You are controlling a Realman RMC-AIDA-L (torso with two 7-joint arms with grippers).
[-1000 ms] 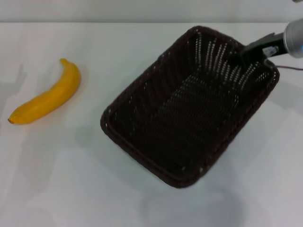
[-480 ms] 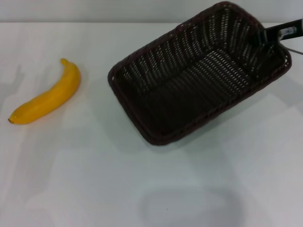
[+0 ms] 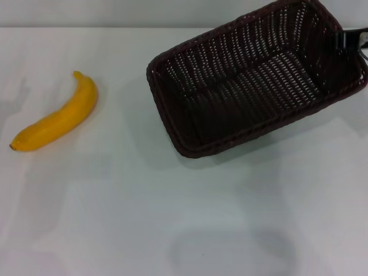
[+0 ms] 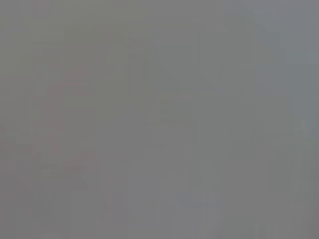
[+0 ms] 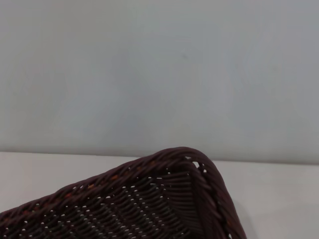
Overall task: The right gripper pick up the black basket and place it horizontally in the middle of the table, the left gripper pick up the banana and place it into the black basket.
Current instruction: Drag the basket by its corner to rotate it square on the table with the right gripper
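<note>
A black basket [image 3: 253,80] hangs tilted over the far right part of the white desk [image 3: 172,218], its right end raised and its lower left corner dipping toward the desktop, where a shadow lies beneath it. The right hand [image 3: 344,41], visible only as a dark shape at the basket's right-end rim, pinches that rim. A yellow banana [image 3: 56,118] lies on the desk well to the left of the basket, untouched. The right wrist view shows one rounded corner of the basket's braided rim [image 5: 194,164] against a pale wall. The left hand appears in no view.
</note>
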